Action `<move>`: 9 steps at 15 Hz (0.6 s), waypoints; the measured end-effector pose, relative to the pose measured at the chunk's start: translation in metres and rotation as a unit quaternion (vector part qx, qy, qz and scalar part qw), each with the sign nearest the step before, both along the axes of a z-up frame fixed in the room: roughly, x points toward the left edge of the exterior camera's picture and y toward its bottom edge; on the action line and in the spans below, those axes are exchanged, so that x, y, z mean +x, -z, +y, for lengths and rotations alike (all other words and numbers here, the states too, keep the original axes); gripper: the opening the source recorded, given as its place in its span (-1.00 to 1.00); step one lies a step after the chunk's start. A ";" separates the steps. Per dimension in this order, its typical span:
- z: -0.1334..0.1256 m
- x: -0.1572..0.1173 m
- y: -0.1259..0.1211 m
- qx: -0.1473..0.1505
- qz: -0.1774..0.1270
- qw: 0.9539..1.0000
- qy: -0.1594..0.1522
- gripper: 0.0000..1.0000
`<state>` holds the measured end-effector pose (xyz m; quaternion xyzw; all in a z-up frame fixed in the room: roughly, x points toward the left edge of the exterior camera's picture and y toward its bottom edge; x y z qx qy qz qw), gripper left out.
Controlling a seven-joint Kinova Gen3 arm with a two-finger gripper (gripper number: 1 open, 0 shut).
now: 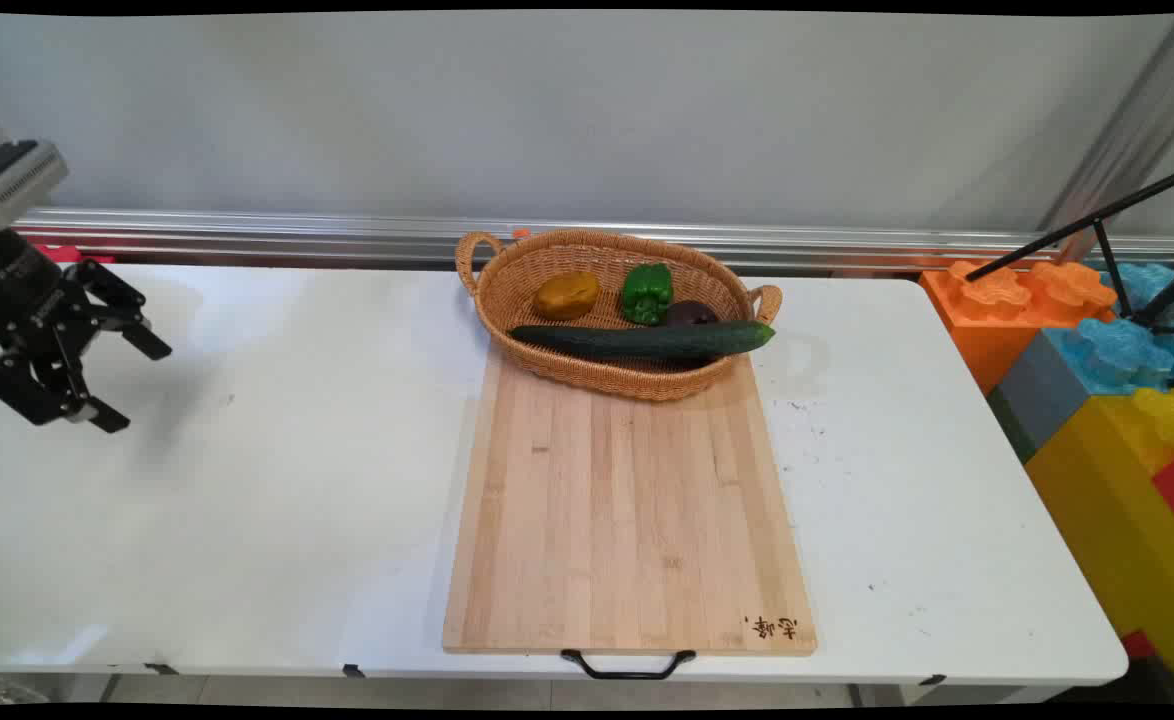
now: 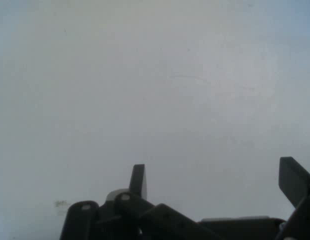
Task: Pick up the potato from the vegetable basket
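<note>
Nearest you, the bamboo cutting board (image 1: 627, 520) lies bare, its black handle at the table (image 1: 247, 520) edge. Your gripper (image 1: 127, 385) hangs at far left, jaws spread wide and empty. Farther back, the wicker basket (image 1: 507, 300) holds a cucumber (image 1: 647, 340) (probably firm, slick; grasp mid-length), green pepper (image 1: 647, 292), potato (image 1: 567, 296) and a dark item (image 1: 692, 314).
</note>
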<state>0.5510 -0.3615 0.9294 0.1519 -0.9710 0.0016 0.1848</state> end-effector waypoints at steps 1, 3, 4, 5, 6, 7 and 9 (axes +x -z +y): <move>0.001 -0.002 0.003 0.000 0.004 1.000 -0.006 1.00; -0.001 -0.011 0.007 -0.004 0.012 1.000 -0.016 1.00; -0.002 -0.015 0.008 -0.006 0.014 1.000 -0.020 1.00; -0.004 -0.023 0.008 -0.011 0.019 0.999 -0.025 1.00; -0.005 -0.029 0.008 -0.015 0.021 0.999 -0.029 1.00; -0.007 -0.038 0.006 -0.022 0.025 0.999 -0.034 1.00; -0.013 -0.061 0.003 -0.040 0.031 0.998 -0.048 1.00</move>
